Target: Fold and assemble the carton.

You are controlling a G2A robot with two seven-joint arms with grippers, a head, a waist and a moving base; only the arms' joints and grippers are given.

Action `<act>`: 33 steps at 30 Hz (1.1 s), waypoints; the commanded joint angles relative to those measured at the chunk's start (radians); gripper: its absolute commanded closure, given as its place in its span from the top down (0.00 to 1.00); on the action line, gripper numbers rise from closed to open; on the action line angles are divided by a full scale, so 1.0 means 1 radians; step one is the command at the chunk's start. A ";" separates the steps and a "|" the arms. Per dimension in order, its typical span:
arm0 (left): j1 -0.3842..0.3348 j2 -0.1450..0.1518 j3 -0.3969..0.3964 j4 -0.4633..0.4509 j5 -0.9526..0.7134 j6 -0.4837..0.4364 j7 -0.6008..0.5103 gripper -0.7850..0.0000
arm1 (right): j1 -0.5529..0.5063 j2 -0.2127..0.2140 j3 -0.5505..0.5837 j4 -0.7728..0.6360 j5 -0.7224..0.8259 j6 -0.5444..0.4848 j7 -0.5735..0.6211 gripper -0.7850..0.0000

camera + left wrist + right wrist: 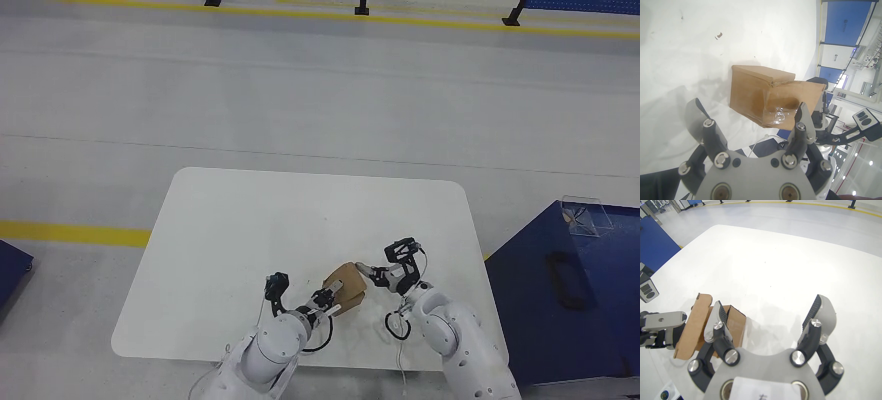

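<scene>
Top view: carton (345, 288), open flaps toward the right hand (375, 275)

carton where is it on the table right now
In the top view the carton sits on the white table near its robot-side edge, between the left gripper and the right gripper.
</scene>
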 commanded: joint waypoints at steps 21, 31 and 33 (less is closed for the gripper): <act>-0.001 -0.001 0.001 0.009 -0.046 -0.111 -0.002 0.55 | -0.036 0.007 0.006 -0.048 -0.009 0.082 -0.048 1.00; -0.009 -0.001 0.003 0.017 -0.049 -0.110 -0.007 0.57 | -0.053 0.008 -0.022 -0.079 -0.046 0.117 -0.019 1.00; -0.010 0.000 0.003 0.018 -0.052 -0.114 -0.012 0.58 | -0.044 0.006 -0.032 -0.069 -0.040 0.113 -0.005 1.00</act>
